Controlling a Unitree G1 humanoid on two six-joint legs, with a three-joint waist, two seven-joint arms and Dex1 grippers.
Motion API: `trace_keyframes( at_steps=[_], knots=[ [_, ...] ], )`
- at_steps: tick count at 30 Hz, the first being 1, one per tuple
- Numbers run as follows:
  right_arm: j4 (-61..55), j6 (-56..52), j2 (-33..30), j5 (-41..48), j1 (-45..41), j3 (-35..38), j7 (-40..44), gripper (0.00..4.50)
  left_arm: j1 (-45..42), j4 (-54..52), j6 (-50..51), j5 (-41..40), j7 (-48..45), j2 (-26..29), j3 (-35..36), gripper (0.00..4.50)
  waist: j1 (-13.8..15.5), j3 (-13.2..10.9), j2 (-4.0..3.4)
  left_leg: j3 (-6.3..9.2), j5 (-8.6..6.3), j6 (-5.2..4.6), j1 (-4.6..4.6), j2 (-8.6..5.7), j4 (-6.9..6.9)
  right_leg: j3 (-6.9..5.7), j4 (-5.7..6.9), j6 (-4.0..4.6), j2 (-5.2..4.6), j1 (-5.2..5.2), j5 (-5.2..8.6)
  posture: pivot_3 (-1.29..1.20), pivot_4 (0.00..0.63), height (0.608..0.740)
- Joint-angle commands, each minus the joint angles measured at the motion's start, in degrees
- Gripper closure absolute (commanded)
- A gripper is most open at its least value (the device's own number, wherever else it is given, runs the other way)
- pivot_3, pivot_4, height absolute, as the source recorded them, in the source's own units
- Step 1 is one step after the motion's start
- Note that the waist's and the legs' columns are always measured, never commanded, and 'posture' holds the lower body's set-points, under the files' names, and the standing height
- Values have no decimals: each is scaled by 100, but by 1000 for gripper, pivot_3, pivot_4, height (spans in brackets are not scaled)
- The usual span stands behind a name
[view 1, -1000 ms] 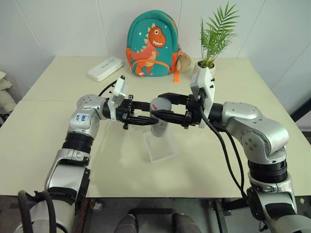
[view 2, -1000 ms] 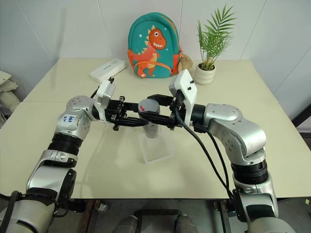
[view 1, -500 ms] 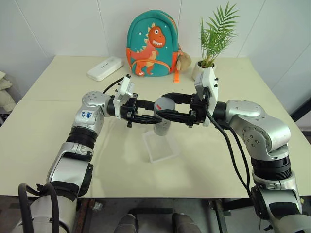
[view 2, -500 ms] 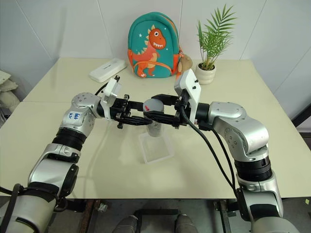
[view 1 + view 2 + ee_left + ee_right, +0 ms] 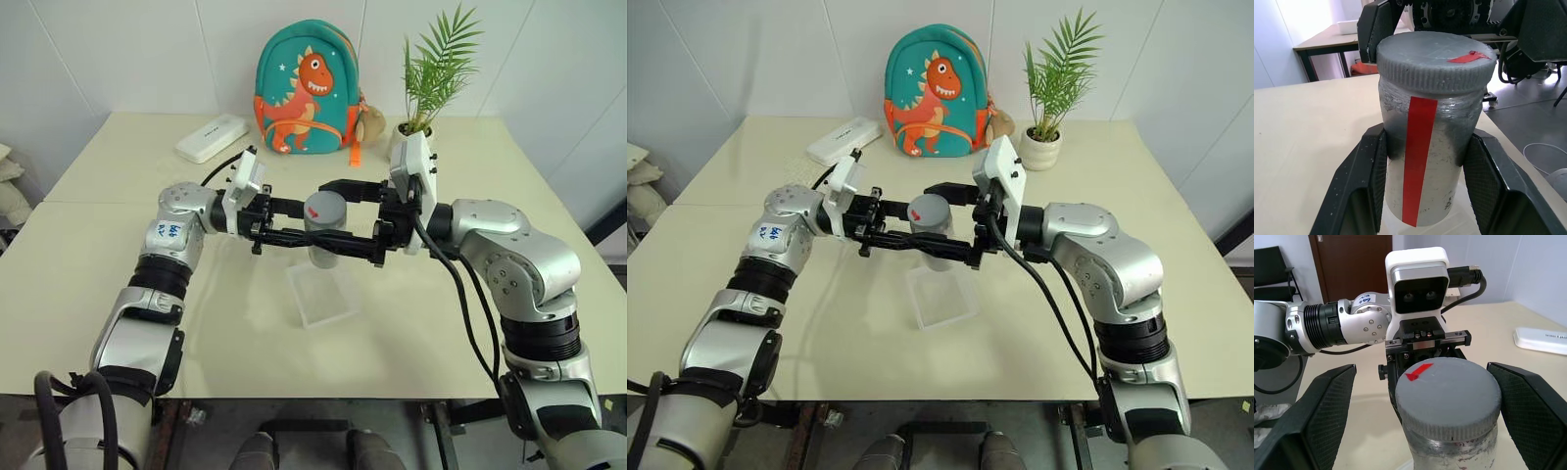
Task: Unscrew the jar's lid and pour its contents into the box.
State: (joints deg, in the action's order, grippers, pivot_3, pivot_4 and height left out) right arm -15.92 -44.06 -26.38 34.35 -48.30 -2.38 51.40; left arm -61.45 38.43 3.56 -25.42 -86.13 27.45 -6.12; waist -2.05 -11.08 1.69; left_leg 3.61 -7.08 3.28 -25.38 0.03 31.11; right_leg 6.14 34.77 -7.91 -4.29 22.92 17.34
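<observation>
— Two tools on one jar [image 5: 324,235], then. Which step is this?

— Unscrewing, by my reading. The left tool [image 5: 1422,183] pinches the jar's body just under the cap, holding it in the air above the box [image 5: 323,294]. The right tool [image 5: 1405,404] stands spread, a finger either side of the lid [image 5: 1447,391] and clear of it.

— So the lid is still on?

— Yes, seated on the jar. The right tool looks to be between turns; I judge the next move calls for it to press onto the lid's ribbed edge again and twist, with the left holding the jar steady.

— And the contents?

— I cannot make them out through the cloudy wall.

— Count things for me.

— One jar with a red strip down its side, one grey lid with a red mark on top, one clear box on the tabletop [image 5: 118,294]. Farther back: one dinosaur backpack [image 5: 306,90], one potted plant [image 5: 431,83], one white case [image 5: 213,137].
</observation>
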Motion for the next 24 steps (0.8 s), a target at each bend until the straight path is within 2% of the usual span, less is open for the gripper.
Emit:
trace_keyframes(
  at_steps=[1,24],
  knots=[
    [-632,284,77,217,-238,-55,117,23,115,-206,279,9,-524,118,27,2619,8,0,0,1,0,0,0,0,1,-1,5,-3,0,1,1,0,150,740],
    [-269,643,189,-300,-283,-360,-337,23,453,-1418,930,-197,-361,100,103,2619,-4,-1,0,2,1,2,-1,0,2,-1,22,-3,2,12,3,0,150,740]
  ],
)
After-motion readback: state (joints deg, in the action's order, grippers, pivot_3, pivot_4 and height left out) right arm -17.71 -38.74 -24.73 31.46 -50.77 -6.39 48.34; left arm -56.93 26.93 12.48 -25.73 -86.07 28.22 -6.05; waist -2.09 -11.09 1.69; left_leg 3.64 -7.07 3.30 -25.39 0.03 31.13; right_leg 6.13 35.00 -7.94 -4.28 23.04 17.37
